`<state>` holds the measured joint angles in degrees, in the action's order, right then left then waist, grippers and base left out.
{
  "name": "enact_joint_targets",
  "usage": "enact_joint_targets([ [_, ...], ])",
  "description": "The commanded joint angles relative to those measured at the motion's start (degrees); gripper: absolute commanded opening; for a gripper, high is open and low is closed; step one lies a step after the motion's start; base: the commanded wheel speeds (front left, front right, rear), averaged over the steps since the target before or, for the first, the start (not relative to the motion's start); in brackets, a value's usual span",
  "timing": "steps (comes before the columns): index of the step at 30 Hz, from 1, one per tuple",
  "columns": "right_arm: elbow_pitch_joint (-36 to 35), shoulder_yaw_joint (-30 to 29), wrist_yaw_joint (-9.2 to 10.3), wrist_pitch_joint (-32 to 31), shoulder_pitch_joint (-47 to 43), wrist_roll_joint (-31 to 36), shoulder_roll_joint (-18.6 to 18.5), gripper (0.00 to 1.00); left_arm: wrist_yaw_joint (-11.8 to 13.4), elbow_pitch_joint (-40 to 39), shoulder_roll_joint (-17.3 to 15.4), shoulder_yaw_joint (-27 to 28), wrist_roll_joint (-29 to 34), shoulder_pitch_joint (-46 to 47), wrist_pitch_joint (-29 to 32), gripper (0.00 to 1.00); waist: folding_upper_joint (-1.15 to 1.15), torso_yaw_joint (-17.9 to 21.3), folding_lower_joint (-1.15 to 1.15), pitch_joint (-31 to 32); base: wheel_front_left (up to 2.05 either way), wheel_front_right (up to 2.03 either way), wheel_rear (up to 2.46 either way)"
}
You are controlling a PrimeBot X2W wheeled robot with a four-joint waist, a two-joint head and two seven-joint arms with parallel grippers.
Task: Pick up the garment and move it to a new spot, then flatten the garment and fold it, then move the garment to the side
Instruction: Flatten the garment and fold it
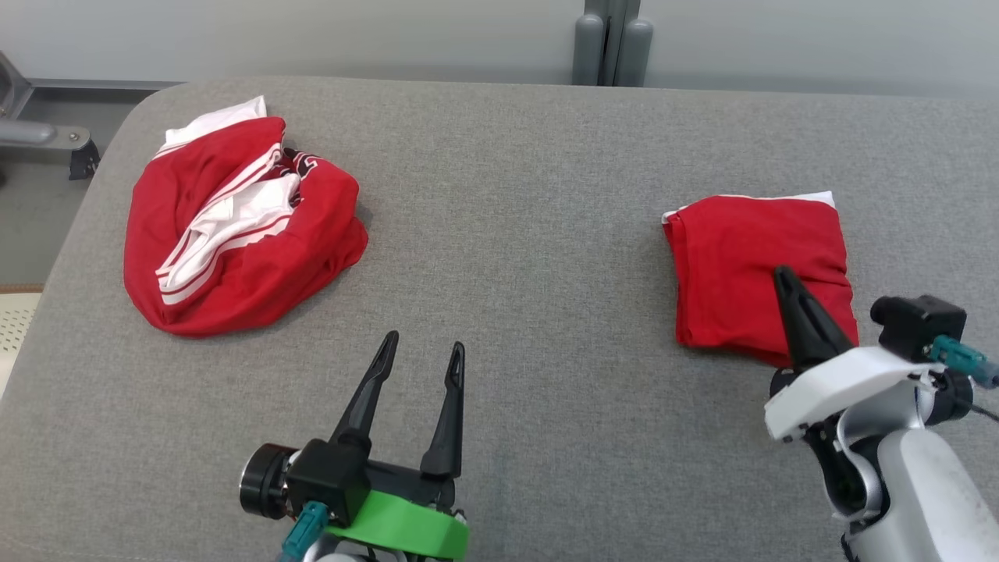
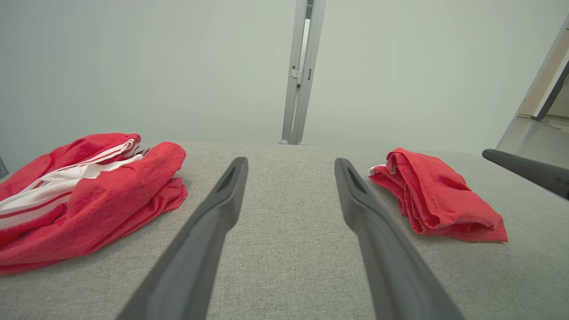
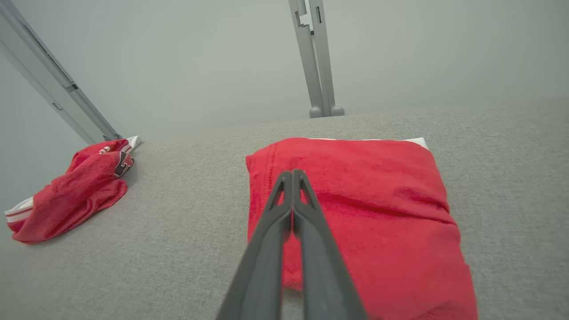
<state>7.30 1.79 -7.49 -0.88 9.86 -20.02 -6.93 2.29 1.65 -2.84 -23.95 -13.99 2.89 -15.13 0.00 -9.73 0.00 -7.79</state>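
Observation:
A folded red garment (image 1: 749, 257) (image 2: 435, 200) (image 3: 378, 200) lies flat on the right side of the grey padded table (image 1: 531, 195). My right gripper (image 1: 780, 272) (image 3: 291, 172) hovers over its near part, fingers pressed together with no cloth between them. A second red and white garment (image 1: 234, 234) (image 2: 80, 195) (image 3: 71, 195) lies crumpled in a heap at the far left. My left gripper (image 1: 424, 341) (image 2: 290, 161) stands open over bare table near the front middle, between the two garments, holding nothing.
A grey metal post (image 1: 613, 47) stands behind the table's far edge in front of a pale wall. The table's rounded left corner drops off to the floor, where a metal frame (image 1: 39, 133) stands. Bare table stretches between the two garments.

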Motion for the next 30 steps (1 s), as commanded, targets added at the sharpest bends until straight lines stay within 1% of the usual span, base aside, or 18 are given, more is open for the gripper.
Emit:
enact_joint_targets([
  [1, 1.1, -0.2, 0.00, 0.0, 2.4, 0.0, -1.0, 0.00, -0.2, -0.2, -0.1, -0.1, -0.1, -0.4, 0.0, 1.00, 0.00, -0.1, 0.00, -0.3, 0.00, 0.00, 0.00],
  [5, 8.3, 0.3, 0.00, 0.6, 9.4, 1.1, -4.2, 0.00, -0.6, 0.0, -0.1, -1.0, -0.4, 0.9, 0.0, 1.00, 0.00, -1.1, 0.00, -1.3, 0.00, 0.00, 0.00],
  [9, 18.0, 1.2, 0.00, 0.4, 16.7, 2.0, -5.8, 0.00, -0.7, 0.3, -0.1, -1.8, -1.0, 2.0, 0.0, 1.00, 0.00, -2.6, 0.00, -2.5, 0.00, 0.00, 0.00],
  [13, 28.4, 1.1, 0.00, 1.3, 22.6, 4.2, -6.2, 0.00, -0.8, 0.5, -0.1, -3.1, -1.8, 3.1, 0.0, 1.00, 0.00, -4.8, 0.00, -4.1, 0.00, 0.00, 0.00],
  [16, 35.7, 0.1, 0.00, 2.8, 26.2, 7.3, -6.3, 0.00, -1.0, 0.5, -0.1, -4.1, -2.4, 3.9, 0.0, 1.00, 0.00, -6.5, 0.00, -5.4, 0.00, 0.00, 0.00],
  [19, 42.5, -0.9, 0.00, 4.7, 29.0, 9.9, -4.6, 0.00, -1.0, 0.8, -0.1, -5.0, -3.0, 4.7, 0.0, 1.00, 0.00, -8.2, 0.00, -6.6, 0.00, 0.00, 0.00],
  [23, 48.3, -0.2, 0.00, 8.0, 31.2, 12.2, -1.9, 0.00, -0.7, 1.0, -0.1, -5.3, -3.5, 5.3, 0.0, 1.00, 0.00, -9.4, 0.00, -7.4, 0.00, 0.00, 0.00],
  [27, 51.8, 2.2, 0.00, 11.0, 31.7, 12.3, 1.2, 0.00, -0.3, 1.3, -0.1, -4.7, -3.4, 5.1, 0.0, 1.00, 0.00, -8.9, 0.00, -6.9, 0.00, 0.00, 0.00],
  [30, 52.6, 4.9, 0.00, 12.9, 31.3, 10.1, 3.0, 0.00, -0.5, 1.5, -0.1, -4.6, -3.0, 4.6, 0.0, 1.00, 0.00, -7.9, 0.00, -5.7, 0.00, 0.00, 0.00],
])
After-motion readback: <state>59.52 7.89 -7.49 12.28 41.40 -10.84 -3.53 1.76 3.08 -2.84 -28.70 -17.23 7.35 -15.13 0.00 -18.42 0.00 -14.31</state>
